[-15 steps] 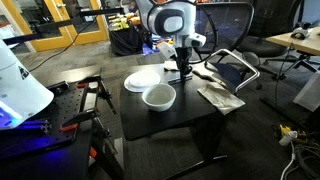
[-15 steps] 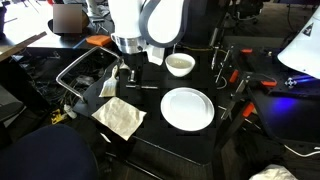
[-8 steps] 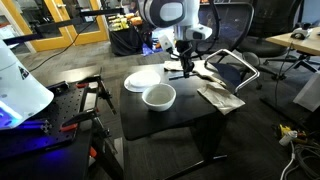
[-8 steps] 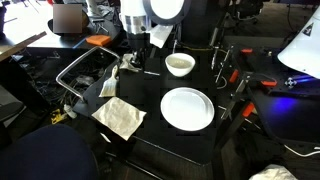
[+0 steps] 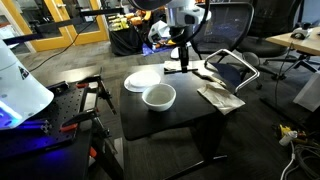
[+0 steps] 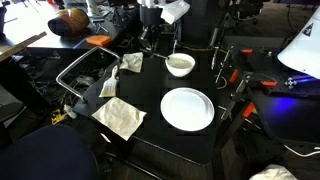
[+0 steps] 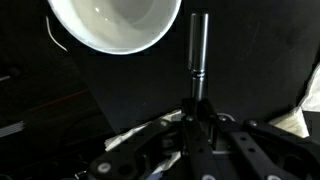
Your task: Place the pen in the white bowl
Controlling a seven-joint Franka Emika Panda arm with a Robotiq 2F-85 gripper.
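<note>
My gripper (image 7: 198, 112) is shut on the slim silver pen (image 7: 197, 52), which sticks out ahead of the fingertips in the wrist view. The white bowl (image 7: 115, 22) lies to the left of the pen tip there, and it is empty. In an exterior view the gripper (image 5: 180, 62) hangs well above the black table with the pen (image 5: 175, 69) held crosswise, behind the bowl (image 5: 158, 97). In an exterior view the gripper (image 6: 150, 40) is left of the bowl (image 6: 180, 64); the pen is hard to make out there.
A flat white plate (image 5: 143, 79) sits beside the bowl, also seen in an exterior view (image 6: 187, 108). A crumpled napkin (image 5: 220, 97) (image 6: 120, 117) lies near the table edge. A metal chair frame (image 5: 235, 65) stands next to the table (image 5: 175, 115).
The gripper has risen from the tabletop with the pen held in it, and the arm has lifted higher behind the bowl.
</note>
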